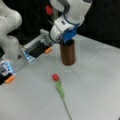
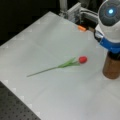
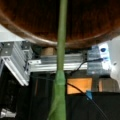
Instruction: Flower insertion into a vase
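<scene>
1. Directly below the gripper [image 1: 65,41] in a front view stands the vase [image 1: 68,53], upright, its long axis vertical. A red flower [image 1: 49,10] rises behind the gripper toward the view's top; I cannot tell whether the fingers clamp it.
2. Left of the gripper [image 2: 113,53] in a front view, well apart, a second flower [image 2: 62,65] lies flat on the table [image 2: 50,37], bloom pointing toward the vase [image 2: 111,67].
3. Seen from the wrist, a green stem [image 3: 61,55] runs straight across the vase's rim [image 3: 30,37].

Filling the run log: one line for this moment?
gripper: over vase | flower stem: at vase mouth | second flower: lying on table
</scene>
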Controlling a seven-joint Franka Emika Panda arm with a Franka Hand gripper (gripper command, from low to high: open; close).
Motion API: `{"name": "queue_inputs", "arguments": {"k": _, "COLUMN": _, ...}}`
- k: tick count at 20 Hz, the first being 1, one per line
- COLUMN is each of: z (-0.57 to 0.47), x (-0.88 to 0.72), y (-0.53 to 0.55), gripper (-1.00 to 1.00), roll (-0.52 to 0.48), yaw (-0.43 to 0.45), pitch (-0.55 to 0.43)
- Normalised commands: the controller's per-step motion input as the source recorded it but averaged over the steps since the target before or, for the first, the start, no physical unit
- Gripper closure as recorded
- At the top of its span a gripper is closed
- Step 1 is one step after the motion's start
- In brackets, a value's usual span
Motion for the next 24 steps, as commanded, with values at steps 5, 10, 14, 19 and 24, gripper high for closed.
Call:
{"name": "queue_inputs", "arguments": {"k": 5, "z": 0.2, "x": 0.3, "y": -0.18, "gripper": -1.0, "roll": -0.151, "yaw": 0.09, "pitch": -0.031}}
{"name": "queue_inputs", "arguments": {"k": 10, "z": 0.11, "x": 0.11, "y": -0.11, "gripper": -1.0, "roll": -0.162, "yaw": 0.035, "pitch": -0.15}}
{"name": "queue_inputs", "arguments": {"k": 14, "z": 0.04, "x": 0.02, "y": -0.15, "gripper": -1.0, "roll": -0.06, "yaw": -0.005, "pitch": -0.568}}
{"name": "queue_inputs", "arguments": {"k": 19, "z": -0.01, "x": -0.15, "y": -0.28, "gripper": -1.0, "roll": -0.028, "yaw": -0.002, "pitch": -0.689}}
{"name": "queue_inputs", "arguments": {"k": 24, "z": -0.09, "x": -0.26, "y": -0.45, "gripper": -1.0, "roll": -0.018, "yaw": 0.06, "pitch": -0.557}}
